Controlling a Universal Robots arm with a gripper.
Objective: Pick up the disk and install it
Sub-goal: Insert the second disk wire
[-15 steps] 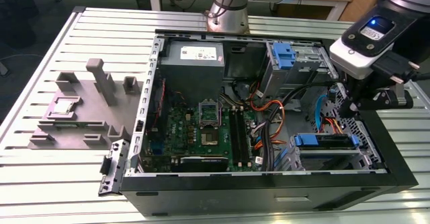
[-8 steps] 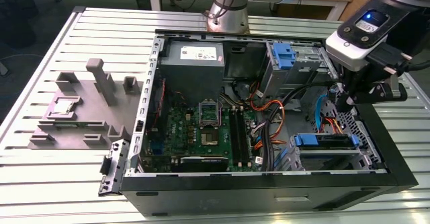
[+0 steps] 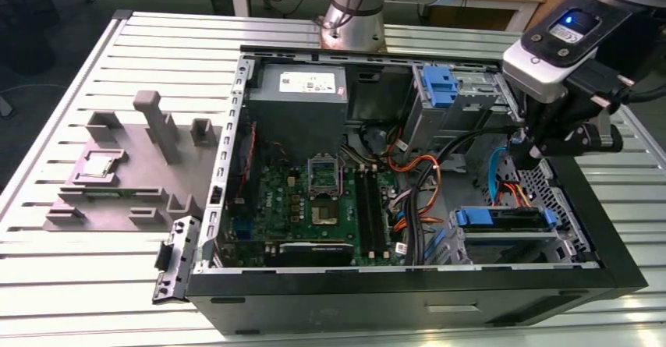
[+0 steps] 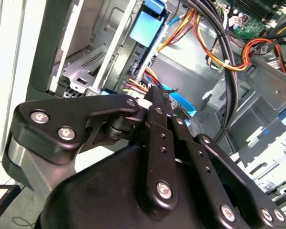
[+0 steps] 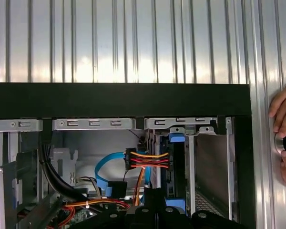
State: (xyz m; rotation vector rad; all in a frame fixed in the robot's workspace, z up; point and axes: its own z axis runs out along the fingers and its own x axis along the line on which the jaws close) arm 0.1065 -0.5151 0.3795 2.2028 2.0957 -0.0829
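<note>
The disk [image 3: 510, 218] lies flat in the drive bay at the case's near corner on the exterior view's right, dark on top, with a blue carrier rail [image 3: 475, 217] at its end. My gripper [image 3: 533, 158] hangs above the case's right end, on the far side of that bay, apart from the disk. Its two black fingers are pressed together with nothing visible between them in the second wrist view [image 4: 161, 93]. A strip of blue plastic [image 4: 183, 104] shows just past the fingertips. The gripper [image 5: 155, 193] points down towards the cables in the first wrist view.
The open black computer case [image 3: 416, 300] rests on a slatted metal table [image 3: 104, 285]. Inside are the motherboard [image 3: 312, 199], a grey power-supply box [image 3: 296, 90], an upright blue bracket [image 3: 442, 90] and coloured cable bundles [image 5: 148, 160]. A grey fixture [image 3: 136, 168] stands beside the case. A person's hand [image 5: 283, 138] rests on the table.
</note>
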